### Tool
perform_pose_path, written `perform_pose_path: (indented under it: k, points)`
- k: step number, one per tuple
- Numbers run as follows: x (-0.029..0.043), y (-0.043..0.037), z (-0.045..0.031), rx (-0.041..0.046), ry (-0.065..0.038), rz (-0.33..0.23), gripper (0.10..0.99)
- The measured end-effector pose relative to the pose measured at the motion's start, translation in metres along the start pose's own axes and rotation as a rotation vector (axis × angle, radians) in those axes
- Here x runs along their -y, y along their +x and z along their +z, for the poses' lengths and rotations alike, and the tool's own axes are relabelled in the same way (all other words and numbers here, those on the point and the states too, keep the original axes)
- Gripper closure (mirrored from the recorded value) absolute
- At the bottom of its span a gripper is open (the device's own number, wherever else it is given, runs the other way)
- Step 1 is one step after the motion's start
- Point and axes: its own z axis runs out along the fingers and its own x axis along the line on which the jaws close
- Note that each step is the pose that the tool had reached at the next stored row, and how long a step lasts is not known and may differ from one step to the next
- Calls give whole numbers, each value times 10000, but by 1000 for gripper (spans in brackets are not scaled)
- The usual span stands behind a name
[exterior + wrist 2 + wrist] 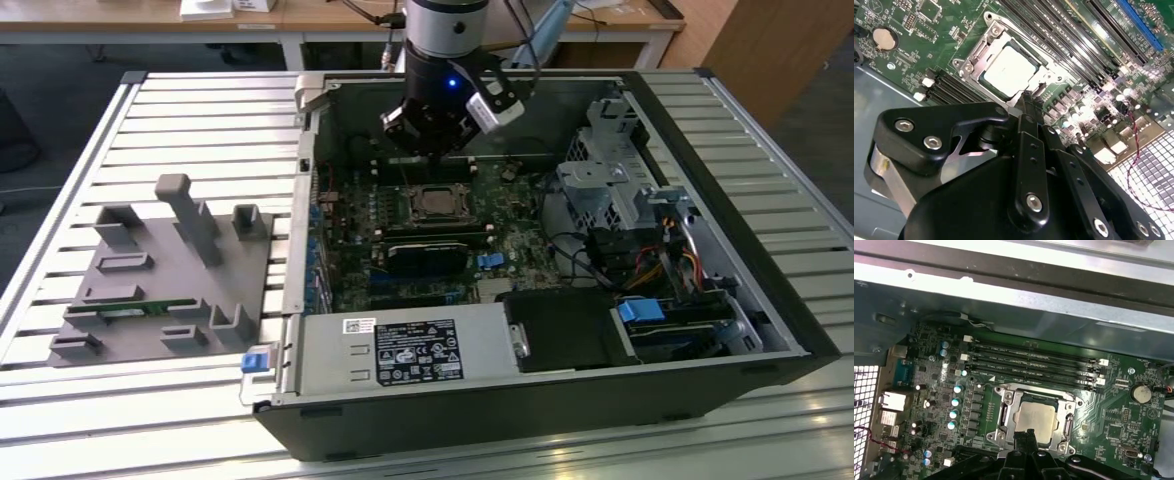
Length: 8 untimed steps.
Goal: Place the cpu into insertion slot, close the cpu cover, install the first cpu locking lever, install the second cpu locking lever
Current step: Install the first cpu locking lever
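As the hand (1026,436) hangs pinched closed, it hides one edge of the cpu cover (1005,412).
The cpu (1036,417) lies flat, top up.

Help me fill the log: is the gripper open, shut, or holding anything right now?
Gripper: shut, holding nothing, its tip by the edge of the cpu cover, which lies over the cpu.

Pale satin metal on the cpu (1010,70); bright bare steel on the cpu cover (975,52) around it. Smooth semi-gloss black on the gripper (1026,100), with shiny screw heads. Green lacquered circuit board (1114,425). In the exterior view, ribbed dull metal table (200,120); matt grey plastic fixture (174,270) at nine o'clock from the case (534,410).
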Motion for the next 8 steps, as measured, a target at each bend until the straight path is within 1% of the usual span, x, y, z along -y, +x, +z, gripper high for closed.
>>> perform_pose_path:
  k: [5,8]
  points:
    - [-8,54,0,0,0,-1,973]
    - [-10,64,1,5,1,33,973]
